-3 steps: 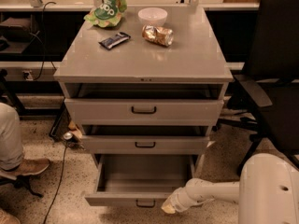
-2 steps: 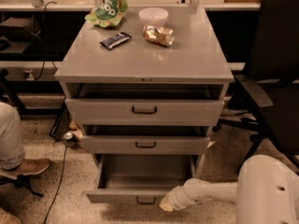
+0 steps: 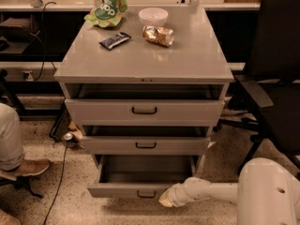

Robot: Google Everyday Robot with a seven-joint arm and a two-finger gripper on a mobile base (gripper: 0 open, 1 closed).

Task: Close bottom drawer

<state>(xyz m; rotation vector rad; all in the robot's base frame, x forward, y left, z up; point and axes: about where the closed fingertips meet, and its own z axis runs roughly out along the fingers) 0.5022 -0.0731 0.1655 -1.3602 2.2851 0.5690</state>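
Note:
The grey cabinet has three drawers, all pulled out somewhat. The bottom drawer is pulled out the furthest, its grey tray bare, with a low front and a small dark loop handle. My gripper is at the end of the white arm that reaches in from the lower right. It sits against the right part of the bottom drawer's front, just right of the handle.
On the cabinet top lie a green bag, a white bowl, a dark snack bar and a shiny packet. A black chair stands at the right. A person's leg and shoe are at the left, with cables on the floor.
The bottom drawer's front has moved back toward the cabinet, so less of its tray shows. My gripper stays against the front's right part.

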